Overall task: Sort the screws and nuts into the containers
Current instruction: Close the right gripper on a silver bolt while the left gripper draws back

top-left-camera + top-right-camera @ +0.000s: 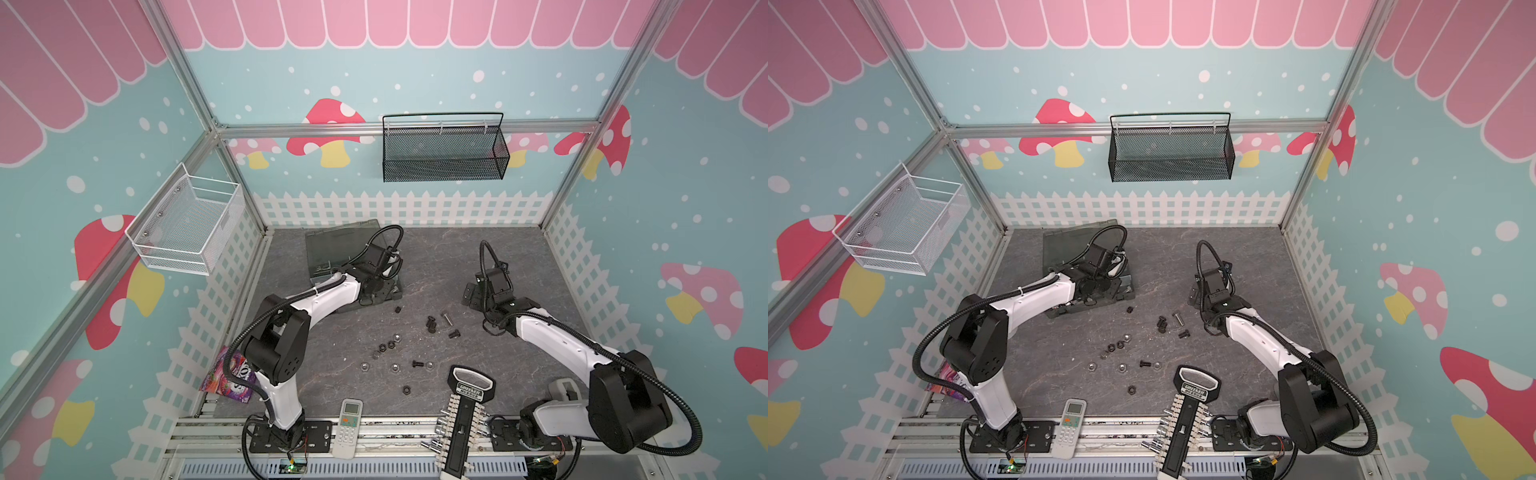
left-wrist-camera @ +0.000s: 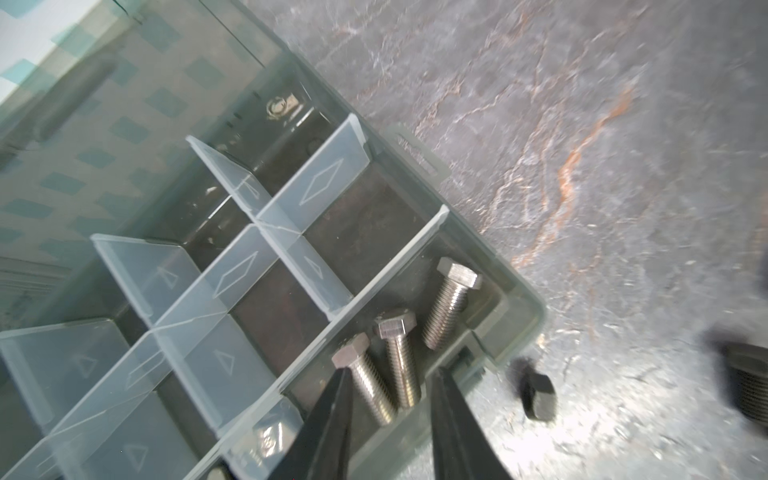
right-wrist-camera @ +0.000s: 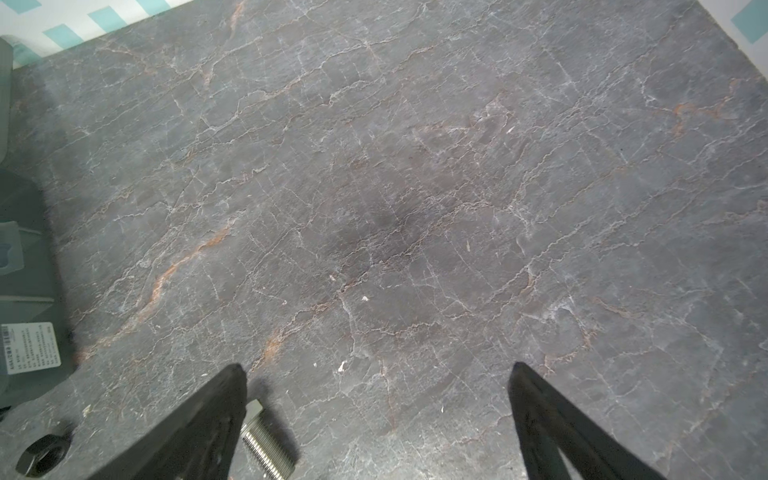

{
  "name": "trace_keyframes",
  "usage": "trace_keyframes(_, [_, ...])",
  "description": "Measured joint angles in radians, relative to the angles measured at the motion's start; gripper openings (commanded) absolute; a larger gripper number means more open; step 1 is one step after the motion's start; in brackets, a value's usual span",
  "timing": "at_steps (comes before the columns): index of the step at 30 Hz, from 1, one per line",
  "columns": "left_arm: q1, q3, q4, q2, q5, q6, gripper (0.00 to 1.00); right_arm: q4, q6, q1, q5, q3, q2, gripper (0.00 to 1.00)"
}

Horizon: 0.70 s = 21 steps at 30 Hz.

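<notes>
1. Over the box, left of middle in both top views, the left hand has its fingers a little apart and holds nothing.
2. Three silver screws lie in the corner slot under it.
3. I would lift straight up, so no finger knocks them.
4. Loose nuts sit mid-bench.
5. The right hand is wide and holds nothing. A loose screw lies just beside one finger.

In both top views you'll find the organizer box upper left on the tabletop. Three screws lie in its corner compartment. Loose screws and nuts lie mid-frame, below and right of the box; the remote and tool rack sit along the lower edge.
</notes>
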Motion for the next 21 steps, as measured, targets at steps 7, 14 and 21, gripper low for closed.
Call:
trace_keyframes(7, [-0.027, -0.071, 0.022, -0.115, 0.006, -0.086, 0.65, -0.009, -0.045, 0.000, -0.060, 0.000, 0.000, 0.88])
trace_keyframes(14, [-0.033, -0.209, 0.077, -0.258, -0.013, -0.209, 0.99, -0.058, -0.083, 0.018, -0.130, 0.000, 0.000, 0.75])
trace_keyframes(21, [-0.033, -0.336, 0.138, -0.380, -0.053, -0.353, 1.00, -0.093, -0.108, 0.044, -0.198, 0.005, 0.014, 0.68])
